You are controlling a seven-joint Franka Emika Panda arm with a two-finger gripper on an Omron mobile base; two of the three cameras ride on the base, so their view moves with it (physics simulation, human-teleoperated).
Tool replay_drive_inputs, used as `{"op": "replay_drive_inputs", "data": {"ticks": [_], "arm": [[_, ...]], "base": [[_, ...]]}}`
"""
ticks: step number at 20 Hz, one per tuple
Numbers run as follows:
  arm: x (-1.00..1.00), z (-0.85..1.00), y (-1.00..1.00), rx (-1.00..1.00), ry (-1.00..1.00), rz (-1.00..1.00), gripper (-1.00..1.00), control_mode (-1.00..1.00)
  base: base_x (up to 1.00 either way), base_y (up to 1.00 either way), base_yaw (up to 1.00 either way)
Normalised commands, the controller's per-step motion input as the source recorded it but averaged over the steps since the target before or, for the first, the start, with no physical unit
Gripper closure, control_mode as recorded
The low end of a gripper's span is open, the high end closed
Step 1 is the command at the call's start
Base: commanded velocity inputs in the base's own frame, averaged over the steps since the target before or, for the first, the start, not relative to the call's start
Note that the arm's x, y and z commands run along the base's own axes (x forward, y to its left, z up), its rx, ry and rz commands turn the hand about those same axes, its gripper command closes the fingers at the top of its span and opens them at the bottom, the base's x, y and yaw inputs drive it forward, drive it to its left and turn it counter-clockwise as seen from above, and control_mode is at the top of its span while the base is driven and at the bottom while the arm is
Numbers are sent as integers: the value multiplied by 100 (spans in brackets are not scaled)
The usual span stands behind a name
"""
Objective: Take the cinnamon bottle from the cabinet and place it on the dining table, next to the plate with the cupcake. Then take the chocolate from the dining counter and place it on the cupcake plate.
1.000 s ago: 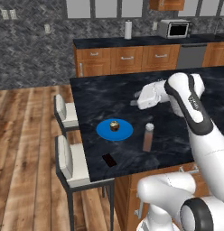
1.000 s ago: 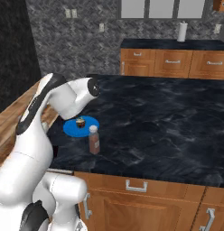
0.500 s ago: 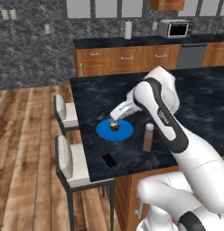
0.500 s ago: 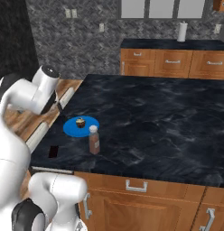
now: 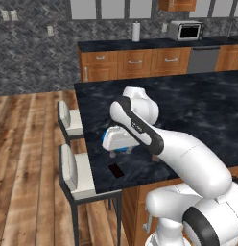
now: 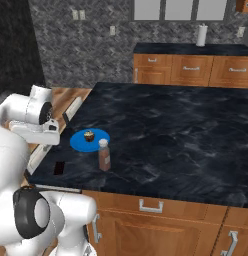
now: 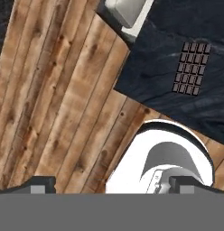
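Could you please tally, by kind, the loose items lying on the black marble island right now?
Plates: 1, the blue plate
Cupcakes: 1, the cupcake on that plate
Bottles: 1, the cinnamon bottle standing beside the plate
Chocolate bars: 1, the chocolate near the island's corner
Total: 4

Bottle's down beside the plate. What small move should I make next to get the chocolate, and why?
Probably shift the gripper toward the chocolate until it sits centred between the fingertips, then descend. In the hand view the bar lies off at the upper right on the dining counter, near its edge, while the open jaws look down at wooden floor.
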Motion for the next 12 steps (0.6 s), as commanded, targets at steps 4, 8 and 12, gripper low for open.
{"op": "replay_drive_inputs", "data": {"ticks": [4,8,12], "arm": [[0,-19,-9,-32,12,-8,-100,-100],[0,-42,-29,-14,1,-1,-100,-100],[-8,-47,-12,-6,0,0,-100,-100]], "base": [[0,0,0],[0,0,0],[0,0,0]]}}
